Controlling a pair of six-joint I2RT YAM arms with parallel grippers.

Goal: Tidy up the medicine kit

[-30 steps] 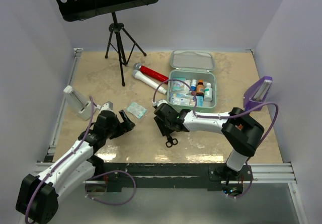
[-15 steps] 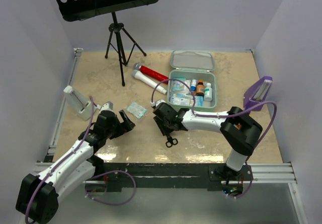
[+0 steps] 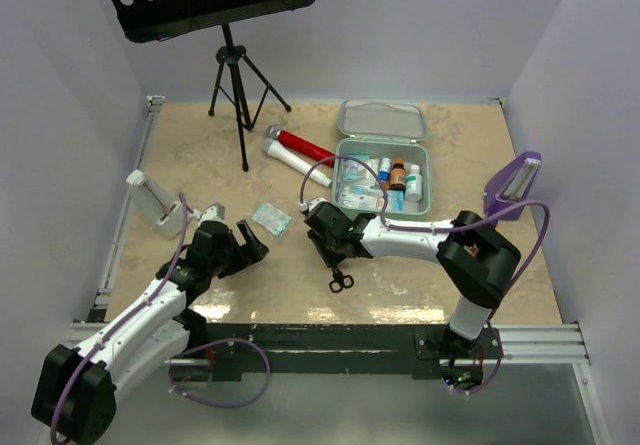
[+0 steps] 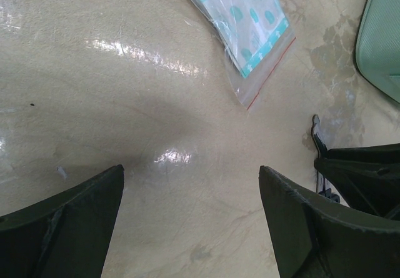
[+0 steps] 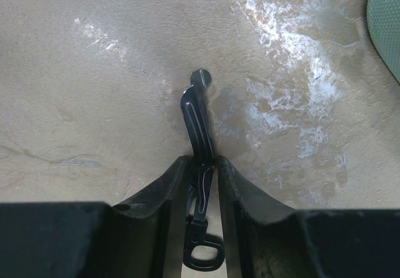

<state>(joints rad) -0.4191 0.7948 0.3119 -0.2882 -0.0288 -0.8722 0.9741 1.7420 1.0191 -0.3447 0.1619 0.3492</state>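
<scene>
At the back of the table, just right of centre, the medicine kit (image 3: 427, 177) is sitting open, its lid (image 3: 381, 120) lying flat just behind it. Inside, several small bottles (image 3: 398, 175) are standing along the right side, while flat packets (image 3: 355, 177) are filling the left.

Compared with a second ago, little is changing: the right arm's elbow is sitting slightly further left, and the kit is lying where it was.

The right arm is reaching leftward and low across the table, the right gripper (image 5: 201, 160) pinching a pair of black scissors (image 5: 199, 128) whose tips are pointing ahead on the tabletop, near the kit's front-left corner. The left arm is stretching forward, the left gripper (image 4: 190, 184) hanging spread wide over bare tabletop, just short of a dotted plastic packet (image 4: 240, 15).
</scene>
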